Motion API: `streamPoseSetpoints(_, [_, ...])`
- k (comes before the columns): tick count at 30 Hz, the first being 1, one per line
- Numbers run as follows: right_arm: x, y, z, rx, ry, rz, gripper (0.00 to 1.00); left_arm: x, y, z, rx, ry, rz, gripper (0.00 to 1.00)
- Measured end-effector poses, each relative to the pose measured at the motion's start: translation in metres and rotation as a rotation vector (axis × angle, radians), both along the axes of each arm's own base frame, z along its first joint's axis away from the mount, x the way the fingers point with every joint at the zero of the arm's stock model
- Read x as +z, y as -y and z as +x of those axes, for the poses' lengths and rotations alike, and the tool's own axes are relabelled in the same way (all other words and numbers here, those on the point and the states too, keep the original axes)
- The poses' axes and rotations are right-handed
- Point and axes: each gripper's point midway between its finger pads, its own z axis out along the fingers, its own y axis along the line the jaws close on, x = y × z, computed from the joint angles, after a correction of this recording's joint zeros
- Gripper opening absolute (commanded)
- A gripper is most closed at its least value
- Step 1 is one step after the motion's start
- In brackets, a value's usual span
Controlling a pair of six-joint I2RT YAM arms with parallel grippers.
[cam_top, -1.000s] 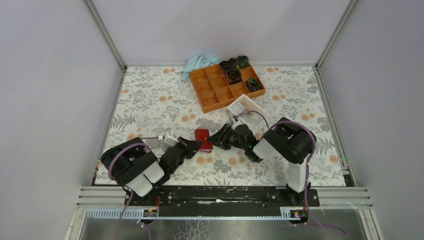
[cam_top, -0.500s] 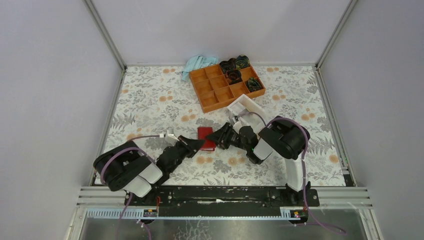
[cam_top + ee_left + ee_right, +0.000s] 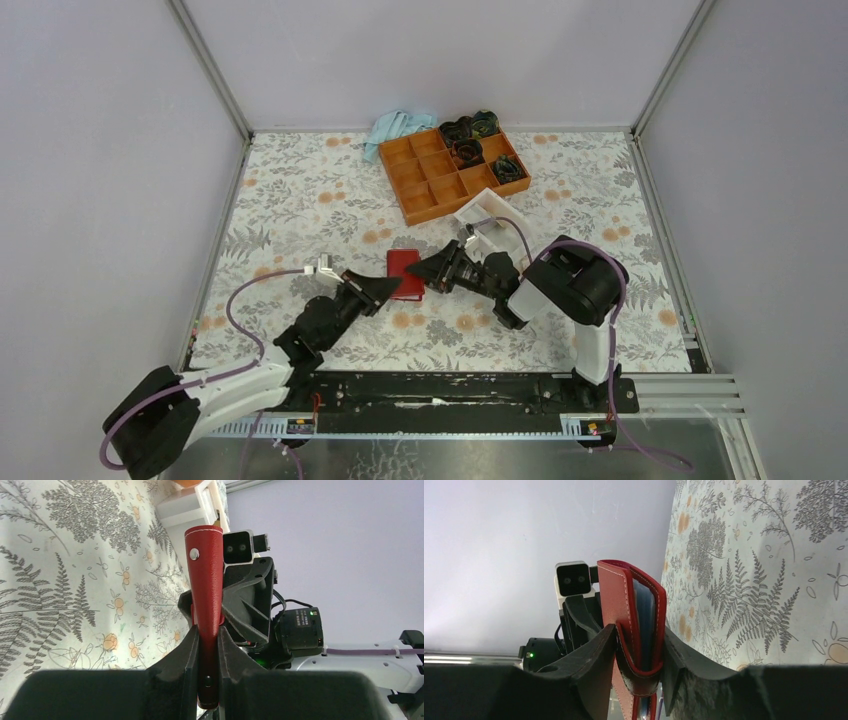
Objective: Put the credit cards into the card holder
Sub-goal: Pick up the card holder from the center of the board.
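So both arms are on the same thing here: the dark-red card holder (image 3: 404, 266) sits between the two grippers, near the front middle of the floral table (image 3: 300, 200). The left gripper (image 3: 383, 287) is clamped tight on one end of it, jaws nearly together with just the folded leather between them, and the metal snap stud (image 3: 194, 554) faces the left wrist cam. The right gripper (image 3: 424, 272) comes in from the other side with wider jaws, one finger pressed on each face of the folded holder, so it's gripping too. In the right wrist view bluish clear plastic sleeves are tucked inside the fold. Further back sit a whitish clear box (image 3: 488, 212), an orange compartment tray (image 3: 420, 185) and a light blue cloth (image 3: 392, 126).
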Motion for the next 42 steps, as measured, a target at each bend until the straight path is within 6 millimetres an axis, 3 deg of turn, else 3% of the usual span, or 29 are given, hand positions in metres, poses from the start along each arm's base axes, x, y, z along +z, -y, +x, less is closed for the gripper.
streamPoseSetpoints(7, [-0.004,0.002,0.002,-0.012,-0.023,-0.001,0.39,-0.006,-0.001,-0.001,0.0,-0.023,0.013,0.0])
streamPoseSetpoints(13, [-0.006,0.002,0.002,-0.008,-0.041,0.003,0.64,-0.011,0.0,0.0,0.001,-0.04,0.018,0.0])
streamPoseSetpoints(19, [-0.001,-0.001,0.001,0.01,-0.042,0.024,0.65,-0.012,0.0,0.0,0.003,-0.047,0.012,0.0])
streamPoseSetpoints(26, [0.0,-0.001,0.0,0.011,-0.041,0.031,0.64,0.011,-0.004,-0.002,0.01,0.004,-0.043,0.0])
streamPoseSetpoints(33, [0.007,0.005,-0.001,0.0,-0.025,0.044,0.64,0.019,-0.015,-0.008,0.033,0.017,-0.055,0.0])
streamPoseSetpoints(42, [0.021,0.008,0.002,-0.008,0.002,0.066,0.65,0.007,-0.018,-0.007,0.051,-0.015,-0.017,0.0])
